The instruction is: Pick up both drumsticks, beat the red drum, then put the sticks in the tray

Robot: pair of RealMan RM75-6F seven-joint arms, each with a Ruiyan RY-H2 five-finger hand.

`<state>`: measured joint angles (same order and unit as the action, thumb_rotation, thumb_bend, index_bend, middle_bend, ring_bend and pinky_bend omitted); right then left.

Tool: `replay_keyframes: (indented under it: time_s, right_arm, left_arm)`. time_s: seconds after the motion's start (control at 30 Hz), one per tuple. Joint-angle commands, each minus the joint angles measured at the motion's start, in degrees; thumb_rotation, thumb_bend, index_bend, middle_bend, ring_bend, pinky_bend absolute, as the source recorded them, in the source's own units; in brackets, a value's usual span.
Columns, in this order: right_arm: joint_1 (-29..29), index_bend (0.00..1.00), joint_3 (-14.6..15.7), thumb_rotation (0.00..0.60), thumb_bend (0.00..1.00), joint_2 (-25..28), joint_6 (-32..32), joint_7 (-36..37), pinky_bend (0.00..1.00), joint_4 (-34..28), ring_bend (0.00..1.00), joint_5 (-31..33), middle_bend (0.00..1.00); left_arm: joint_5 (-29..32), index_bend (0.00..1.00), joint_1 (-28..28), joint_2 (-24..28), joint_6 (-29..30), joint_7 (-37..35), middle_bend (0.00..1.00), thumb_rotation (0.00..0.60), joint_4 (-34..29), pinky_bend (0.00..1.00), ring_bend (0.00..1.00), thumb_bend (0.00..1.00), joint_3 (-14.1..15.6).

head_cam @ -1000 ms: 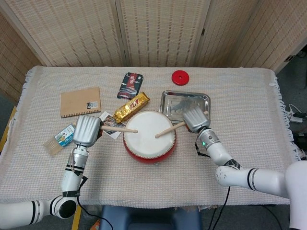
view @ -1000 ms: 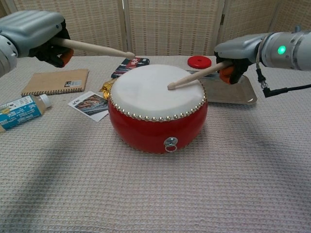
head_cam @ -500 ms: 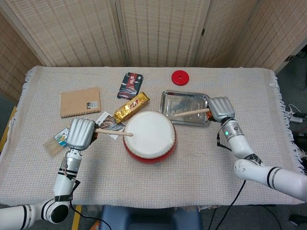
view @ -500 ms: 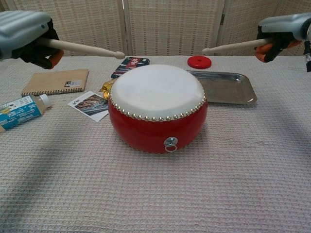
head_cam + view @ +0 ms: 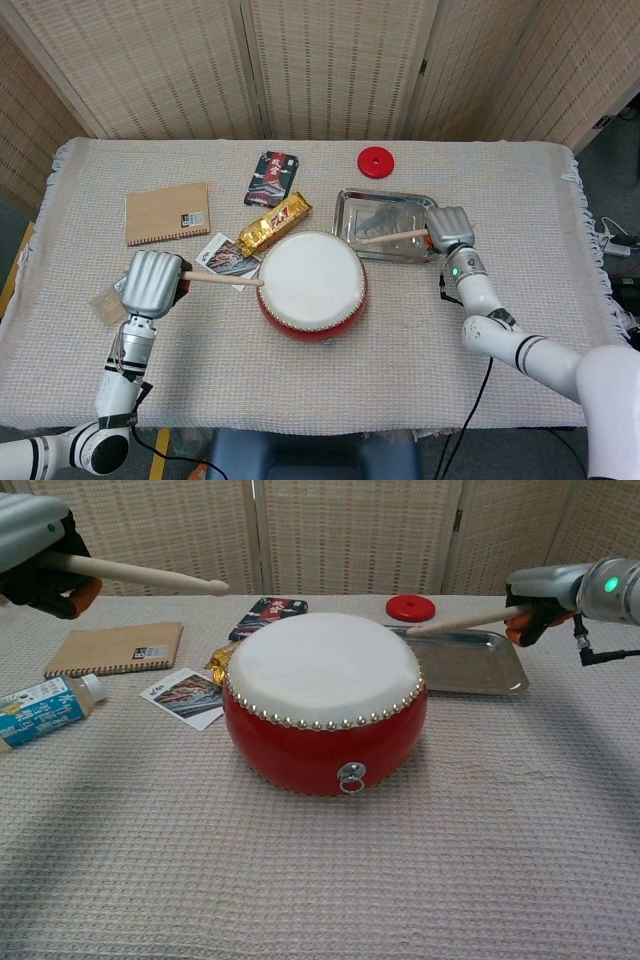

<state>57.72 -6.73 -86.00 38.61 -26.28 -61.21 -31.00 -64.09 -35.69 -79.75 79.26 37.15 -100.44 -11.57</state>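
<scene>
While the head view shows the right hand (image 5: 451, 228) clenching one pale wooden drumstick (image 5: 393, 236) over the shiny metal tray (image 5: 386, 222), a release from there could let it roll off the shallow rim. From the chest view, the left hand (image 5: 32, 550) grips the second drumstick (image 5: 145, 575) raised left of the round red drum (image 5: 323, 702) on the surface: two sticks, one drum, one tray.

Staged indoor test corner: cloth-covered counter (image 5: 520, 190) boxed in by woven folding screens (image 5: 330, 60), cable (image 5: 612, 236) trailing off at the side
</scene>
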Motion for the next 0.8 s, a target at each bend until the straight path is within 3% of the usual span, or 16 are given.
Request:
replay_keyframes:
  time_s: [0.03,0.2,0.33,0.4,0.5,0.8]
  right_arm:
    - [2.56,1.0,-0.59,0.6,0.57,-3.06,-2.17,-2.99,0.92,4.27,0.78,3.86,0.97]
    - [5.22,0.96,-1.01,0.6,0.49,-6.71,-4.16,-6.82,0.84,10.4,0.65,10.01,0.86]
    - [6.43,0.79,-1.25,0.6,0.41,-8.45,-5.57,-8.76,0.76,13.41,0.54,13.54,0.74]
    - [7.37,0.62,-1.7,0.6,0.31,-10.19,-7.24,-9.59,0.67,16.18,0.41,15.69,0.6]
    - [8.1,0.45,-2.27,0.6,0.24,-12.43,-9.43,-9.74,0.58,20.12,0.29,16.89,0.46]
    - [8.49,0.19,-3.73,0.6,0.15,-15.81,-13.92,-7.55,0.44,27.09,0.13,14.76,0.28]
  left_arm:
    - [-0.1,0.99,0.47,0.53,0.14,-0.47,1.0,0.6,-0.17,1.0,1.0,0.63,-0.09]
    - [-0.55,0.99,1.16,1.33,0.17,-1.06,1.0,0.6,-0.4,1.0,1.0,0.62,0.01]
    - [-0.79,0.99,1.5,1.66,0.23,-1.35,1.0,0.6,-0.57,1.0,1.0,0.62,0.0]
    - [-1.04,0.99,1.84,1.99,0.4,-1.65,1.0,0.6,-0.75,1.0,1.0,0.62,-0.01]
    - [-1.27,0.99,2.09,2.17,0.3,-1.89,1.0,0.6,-0.75,1.0,1.0,0.62,0.01]
    - [-1.53,0.99,2.27,2.13,-0.13,-1.96,1.0,0.6,-0.28,1.0,1.0,0.62,-0.38]
